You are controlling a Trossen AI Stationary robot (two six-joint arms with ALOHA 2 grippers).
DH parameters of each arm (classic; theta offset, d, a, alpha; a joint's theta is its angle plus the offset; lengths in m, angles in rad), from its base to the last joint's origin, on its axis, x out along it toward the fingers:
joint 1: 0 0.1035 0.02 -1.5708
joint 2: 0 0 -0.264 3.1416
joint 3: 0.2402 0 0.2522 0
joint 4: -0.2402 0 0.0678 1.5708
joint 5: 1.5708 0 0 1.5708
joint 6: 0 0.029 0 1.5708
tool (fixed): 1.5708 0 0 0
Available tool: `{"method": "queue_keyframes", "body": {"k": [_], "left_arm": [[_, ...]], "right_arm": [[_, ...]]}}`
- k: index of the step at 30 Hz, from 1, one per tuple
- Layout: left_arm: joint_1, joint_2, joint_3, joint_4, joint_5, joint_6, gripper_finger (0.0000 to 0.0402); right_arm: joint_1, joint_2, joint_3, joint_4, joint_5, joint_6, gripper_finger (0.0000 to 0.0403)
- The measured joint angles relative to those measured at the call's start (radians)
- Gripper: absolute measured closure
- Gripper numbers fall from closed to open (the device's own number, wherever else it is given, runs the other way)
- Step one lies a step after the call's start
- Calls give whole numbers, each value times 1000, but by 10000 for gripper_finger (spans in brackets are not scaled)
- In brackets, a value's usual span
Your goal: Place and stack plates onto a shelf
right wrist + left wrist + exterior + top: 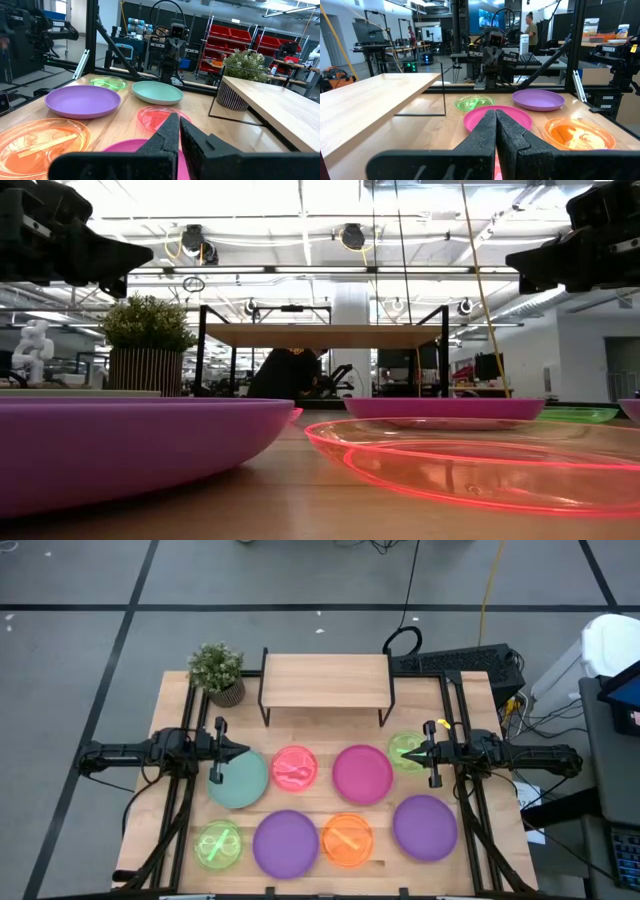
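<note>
Both arms are matte black, jointed tubes with thin cables; each gripper point(222, 752) point(428, 753) ends in two dark, rough-textured, tapered fingers point(482, 137).

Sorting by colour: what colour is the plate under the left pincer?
Teal plate, clearest in the high view.

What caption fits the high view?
Both grippers, left and right, hover shut over eight plates; the shelf is bare.

"TROSSEN" on dark arm housing point(614, 49)
</note>
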Motion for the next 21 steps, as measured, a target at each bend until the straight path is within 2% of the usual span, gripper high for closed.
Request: {"method": "queue_keyframes", "body": {"k": [21], "left_arm": [[0,0,0,0,0,0,400]], "right_arm": [[0,0,0,11,26,-132,403]]}}
